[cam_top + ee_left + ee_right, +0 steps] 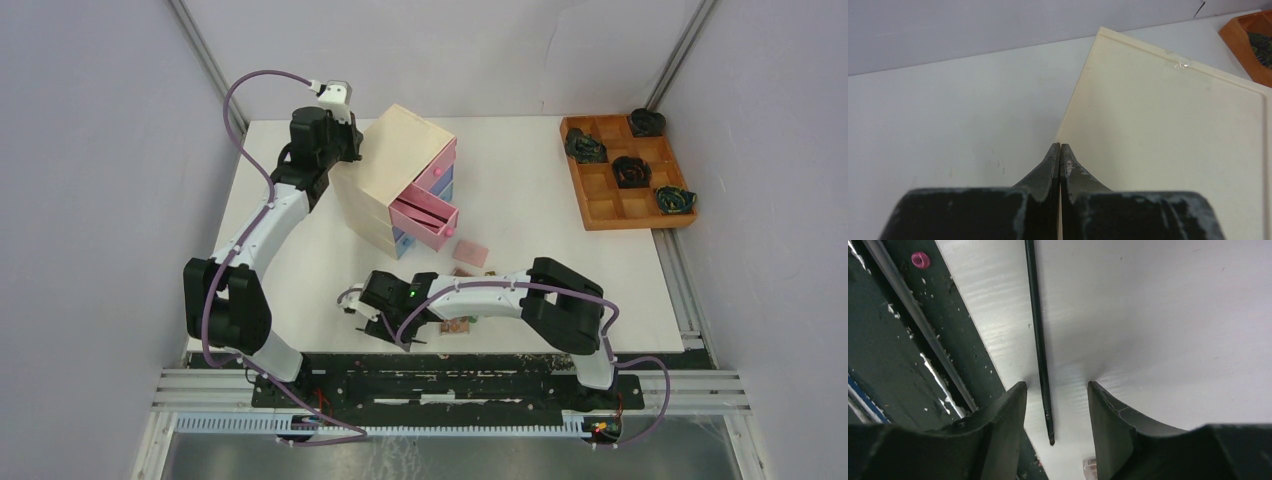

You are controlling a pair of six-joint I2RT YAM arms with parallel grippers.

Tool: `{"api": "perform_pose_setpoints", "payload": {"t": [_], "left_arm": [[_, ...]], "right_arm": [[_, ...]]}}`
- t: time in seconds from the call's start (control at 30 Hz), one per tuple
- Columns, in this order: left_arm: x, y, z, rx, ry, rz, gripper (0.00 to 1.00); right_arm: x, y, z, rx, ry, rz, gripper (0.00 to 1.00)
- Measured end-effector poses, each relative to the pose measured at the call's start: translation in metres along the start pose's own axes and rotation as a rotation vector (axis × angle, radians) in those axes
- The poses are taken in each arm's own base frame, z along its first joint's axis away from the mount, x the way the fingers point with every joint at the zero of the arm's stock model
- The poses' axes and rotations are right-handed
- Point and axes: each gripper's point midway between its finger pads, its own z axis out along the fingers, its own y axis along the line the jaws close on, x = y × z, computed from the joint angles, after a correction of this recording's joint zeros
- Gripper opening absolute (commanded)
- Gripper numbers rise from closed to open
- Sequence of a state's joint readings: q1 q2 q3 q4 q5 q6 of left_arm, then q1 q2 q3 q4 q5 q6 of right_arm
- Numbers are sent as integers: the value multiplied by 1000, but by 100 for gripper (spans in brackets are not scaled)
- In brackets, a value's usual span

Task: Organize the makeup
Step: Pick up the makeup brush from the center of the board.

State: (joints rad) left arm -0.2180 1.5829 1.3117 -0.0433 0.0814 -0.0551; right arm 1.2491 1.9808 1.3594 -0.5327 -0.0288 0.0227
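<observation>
Right wrist view: the right gripper (1055, 385) is hanging low over the near edge of the white table (560, 260). Its jaws are standing apart and gripping nothing. A thin black stick (1038, 340) is lying flat on the table between them. The stick's long axis is running from 12 o'clock to 6 o'clock in this view, leaning slightly toward 11 at its far end. Its near tip is ending just inside the gap, closer to the jaw at 9 o'clock. The axis is therefore lying crosswise to the closing direction, which seems to suit a pinch. The dark rail (908, 350) is running just beside the stick at 9 o'clock and may crowd that finger.

Top view: the right arm is by far the nearer. The left gripper (1060, 146), jaws pressed together on nothing, is sitting at the rear corner of the pale chest (400, 150) at the table's 11 o'clock. One pink drawer (425, 215) is standing open. Other makeup (470, 253) is lying near the table's middle.

No brand, label or writing is showing legibly in any view.
</observation>
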Motion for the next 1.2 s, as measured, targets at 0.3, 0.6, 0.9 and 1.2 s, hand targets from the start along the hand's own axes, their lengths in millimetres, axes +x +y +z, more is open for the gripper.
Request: {"api": "perform_pose_setpoints", "payload": {"t": [0.3, 0.6, 0.9, 1.2], "left_arm": [[0, 0, 0, 0, 0, 0, 3], [0, 0, 0, 0, 0, 0, 3], [0, 0, 0, -1, 0, 0, 3], [0, 0, 0, 0, 0, 0, 3]], "right_arm": [[-5, -5, 6, 34, -32, 17, 24], [-7, -4, 7, 47, -74, 34, 1], [1, -6, -3, 66, -46, 23, 1], [-43, -15, -87, 115, -118, -22, 1]]}}
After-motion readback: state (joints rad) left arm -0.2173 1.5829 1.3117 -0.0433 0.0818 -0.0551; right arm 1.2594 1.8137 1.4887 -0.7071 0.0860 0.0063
